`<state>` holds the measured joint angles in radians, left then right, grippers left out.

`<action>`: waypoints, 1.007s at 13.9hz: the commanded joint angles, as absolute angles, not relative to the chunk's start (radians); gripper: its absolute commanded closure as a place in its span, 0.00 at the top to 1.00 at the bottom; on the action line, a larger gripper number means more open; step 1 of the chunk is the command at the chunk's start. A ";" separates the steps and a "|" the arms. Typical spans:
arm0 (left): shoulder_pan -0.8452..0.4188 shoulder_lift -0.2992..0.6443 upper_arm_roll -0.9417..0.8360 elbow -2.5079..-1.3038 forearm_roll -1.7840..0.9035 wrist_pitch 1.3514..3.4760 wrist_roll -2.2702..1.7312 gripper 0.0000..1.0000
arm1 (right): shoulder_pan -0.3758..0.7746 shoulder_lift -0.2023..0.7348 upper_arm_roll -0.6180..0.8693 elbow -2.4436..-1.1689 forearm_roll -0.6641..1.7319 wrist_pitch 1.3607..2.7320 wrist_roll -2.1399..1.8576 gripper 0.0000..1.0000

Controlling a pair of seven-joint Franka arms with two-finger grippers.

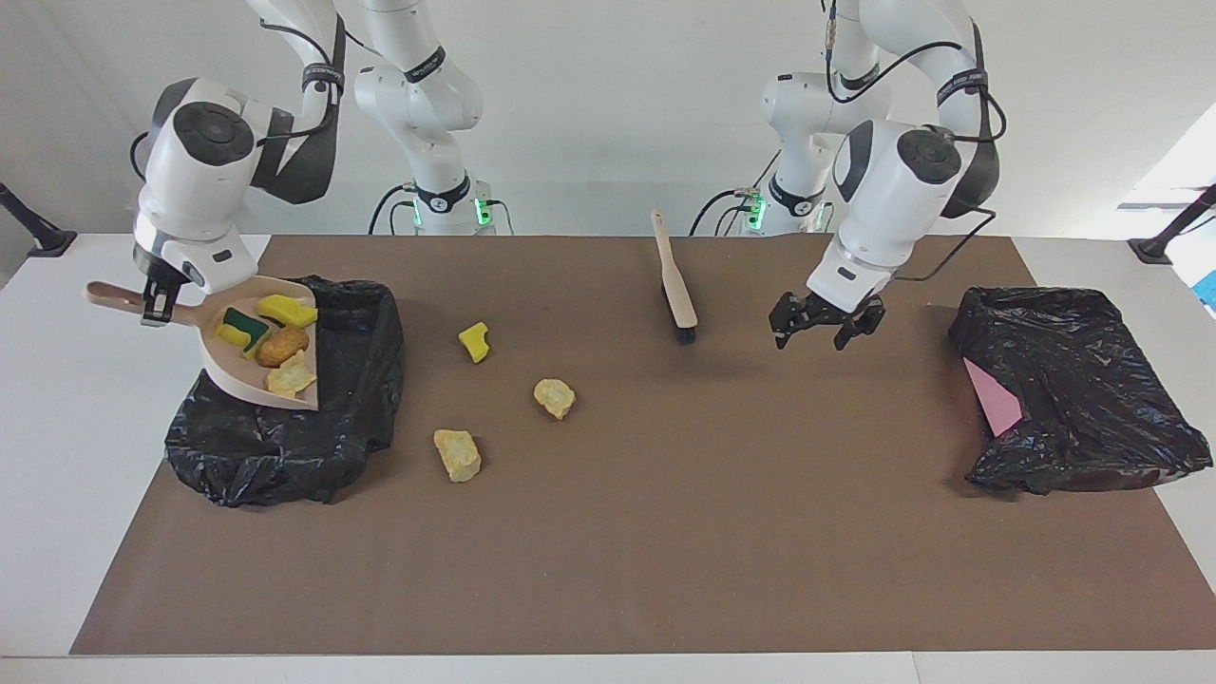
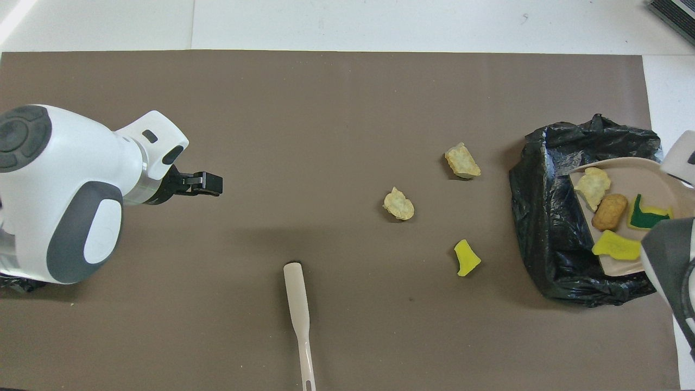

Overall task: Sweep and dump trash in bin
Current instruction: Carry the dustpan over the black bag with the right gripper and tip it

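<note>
My right gripper (image 1: 157,302) is shut on the handle of the beige dustpan (image 1: 237,378) and holds it over the black bag-lined bin (image 1: 285,437) at the right arm's end. In the pan lie a yellow sponge chunk (image 1: 287,310), a yellow-green sponge (image 1: 243,329), a tan-brown oval (image 1: 282,347) and a pale lump (image 1: 290,376). Three scraps lie on the brown mat: a yellow sponge piece (image 1: 473,342) and two pale crumbly lumps (image 1: 555,397) (image 1: 458,454). My left gripper (image 1: 822,325) is open and empty, high over the mat beside the brush (image 1: 676,285).
The beige brush, also in the overhead view (image 2: 299,315), lies on the mat near the robots, bristles pointing away from them. A second black bag (image 1: 1073,408) with a pink sheet (image 1: 993,404) lies at the left arm's end. White table borders the mat (image 1: 665,551).
</note>
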<state>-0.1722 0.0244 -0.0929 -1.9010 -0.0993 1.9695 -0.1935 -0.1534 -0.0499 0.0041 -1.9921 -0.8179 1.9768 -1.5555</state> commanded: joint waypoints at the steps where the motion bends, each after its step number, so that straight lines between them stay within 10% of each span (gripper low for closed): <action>1: -0.126 0.037 -0.103 -1.824 -0.083 1.899 -0.178 1.00 | -0.094 -0.136 0.006 -2.082 -0.906 1.915 -1.433 0.00; 14: -0.054 0.031 -0.048 -1.606 0.043 1.649 0.015 1.00 | -0.015 -0.206 0.035 -2.069 -1.146 1.703 -1.346 0.00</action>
<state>-0.0364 0.0253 -0.0702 -1.6555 0.0067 1.7101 -0.0146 -0.0361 -0.1882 0.0310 -2.0553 -1.0912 1.7356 -1.3827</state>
